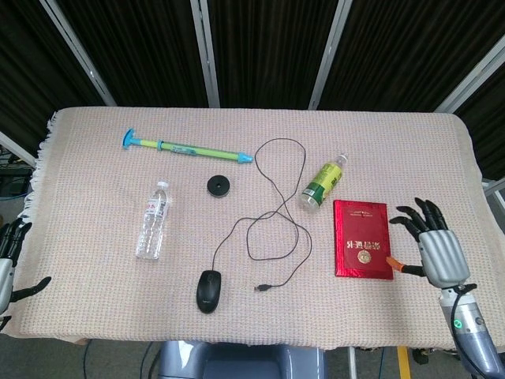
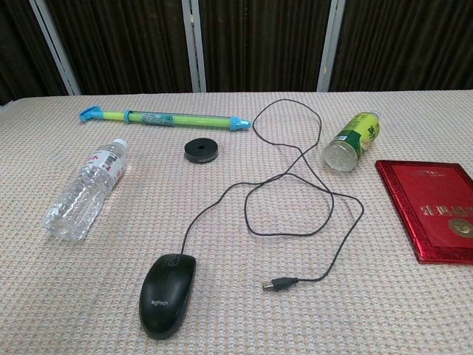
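Red booklet (image 1: 362,238): lies flat near our right edge of the woven table cover (image 1: 95,158), its long axis running from near edge to far edge.
Nearest hand: our right hand (image 1: 432,241) sits just beside the booklet's right edge, apart from it; the booklet lies to that hand's left.
Right hand state: fingers spread and holding nothing; its thumb tip points toward the booklet's lower right corner, and we cannot tell whether it touches.
Left hand (image 1: 9,260): at the far left table edge, well apart from the booklet, partly cut off; it is spread open and holding nothing.
Green bottle (image 1: 322,183): on its side just beyond the booklet's far left corner.
Mouse (image 1: 208,290): near the front, its cable (image 1: 276,213) looping left of the booklet.
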`<state>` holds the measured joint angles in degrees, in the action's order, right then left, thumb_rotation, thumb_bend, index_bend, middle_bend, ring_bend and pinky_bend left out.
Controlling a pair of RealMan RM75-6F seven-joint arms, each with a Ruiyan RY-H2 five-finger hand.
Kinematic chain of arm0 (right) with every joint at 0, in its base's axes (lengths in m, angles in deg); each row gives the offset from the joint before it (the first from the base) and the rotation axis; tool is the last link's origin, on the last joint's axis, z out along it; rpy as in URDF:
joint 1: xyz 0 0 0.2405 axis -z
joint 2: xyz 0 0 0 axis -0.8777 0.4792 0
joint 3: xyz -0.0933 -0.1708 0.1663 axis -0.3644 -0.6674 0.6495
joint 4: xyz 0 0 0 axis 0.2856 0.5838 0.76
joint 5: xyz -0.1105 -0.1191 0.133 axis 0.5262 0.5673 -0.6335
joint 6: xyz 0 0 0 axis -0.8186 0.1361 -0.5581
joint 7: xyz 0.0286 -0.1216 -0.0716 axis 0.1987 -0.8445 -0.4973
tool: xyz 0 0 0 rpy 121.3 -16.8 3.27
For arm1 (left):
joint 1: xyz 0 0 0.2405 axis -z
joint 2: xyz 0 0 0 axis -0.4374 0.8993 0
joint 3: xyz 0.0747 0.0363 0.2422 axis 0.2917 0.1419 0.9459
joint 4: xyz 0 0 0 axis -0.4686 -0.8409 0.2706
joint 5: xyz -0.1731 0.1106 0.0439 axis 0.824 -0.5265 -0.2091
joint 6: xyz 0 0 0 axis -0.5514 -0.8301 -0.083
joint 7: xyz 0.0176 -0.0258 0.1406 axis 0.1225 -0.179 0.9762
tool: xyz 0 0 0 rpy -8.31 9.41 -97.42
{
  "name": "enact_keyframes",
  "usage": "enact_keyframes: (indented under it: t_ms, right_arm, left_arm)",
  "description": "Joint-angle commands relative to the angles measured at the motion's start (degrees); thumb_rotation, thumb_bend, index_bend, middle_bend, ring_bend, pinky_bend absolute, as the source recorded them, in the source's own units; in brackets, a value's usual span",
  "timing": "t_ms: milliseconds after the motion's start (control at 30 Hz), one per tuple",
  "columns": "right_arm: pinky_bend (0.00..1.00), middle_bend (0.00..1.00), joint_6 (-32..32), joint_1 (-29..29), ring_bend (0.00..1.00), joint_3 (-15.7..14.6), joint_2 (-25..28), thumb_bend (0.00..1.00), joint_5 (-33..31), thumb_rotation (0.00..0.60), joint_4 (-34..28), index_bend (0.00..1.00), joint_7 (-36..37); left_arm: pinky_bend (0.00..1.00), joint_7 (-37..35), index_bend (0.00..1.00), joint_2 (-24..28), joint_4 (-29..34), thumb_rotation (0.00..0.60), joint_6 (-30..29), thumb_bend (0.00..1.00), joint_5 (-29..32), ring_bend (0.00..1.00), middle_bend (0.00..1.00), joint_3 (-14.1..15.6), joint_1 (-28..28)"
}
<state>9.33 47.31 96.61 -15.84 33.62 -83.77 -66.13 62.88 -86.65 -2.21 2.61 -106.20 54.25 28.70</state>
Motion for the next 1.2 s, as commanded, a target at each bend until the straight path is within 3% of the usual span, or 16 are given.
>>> enact_keyframes:
  t_ms: [33, 367, 667, 1000, 1200]
  right_arm:
    - [0.00, 0.20, 4.44, -3.14, 0.03, 0.34, -1.40, 0.01, -0.22, 0.600, -2.53, 0.36, -1.64]
    - [0.00, 0.21, 14.89, -11.19, 0.03, 1.96, -9.59, 0.07, -5.86, 0.600, -4.75, 0.45, -7.72]
    - [0.00, 0.21, 20.70, -16.82, 0.01, 3.44, -16.52, 0.08, -14.09, 0.600, -5.14, 0.47, -14.94]
    - [0.00, 0.14, 22.82, -19.50, 0.00, 1.25, -22.62, 0.09, -20.51, 0.600, -4.23, 0.36, -20.81]
    - [0.00, 0.12, 20.70, -19.69, 0.00, -0.64, -25.63, 0.08, -20.72, 0.600, -3.75, 0.39, -24.94]
  left_arm:
    - [0.00, -0.06, 0.05, 0.10, 0.17, 0.600, 0.12, 0.09, 0.17, 0.00, 0.00, 0.02, -0.05]
    - [0.00, -0.80, 0.05, 0.60, 0.62, 0.600, 0.39, 0.10, 1.01, 0.00, 0.00, 0.04, -0.43]
    - [0.00, -1.69, 0.07, 1.05, 0.89, 0.600, 1.74, 0.10, 2.02, 0.00, 0.00, 0.07, -0.33]
    - [0.00, -3.08, 0.07, 1.66, 1.00, 0.600, 2.86, 0.10, 2.86, 0.00, 0.00, -0.06, -0.18]
    - [0.00, -3.22, 0.07, 1.74, 1.10, 0.600, 2.79, 0.10, 2.42, 0.00, 0.00, 0.10, -0.17]
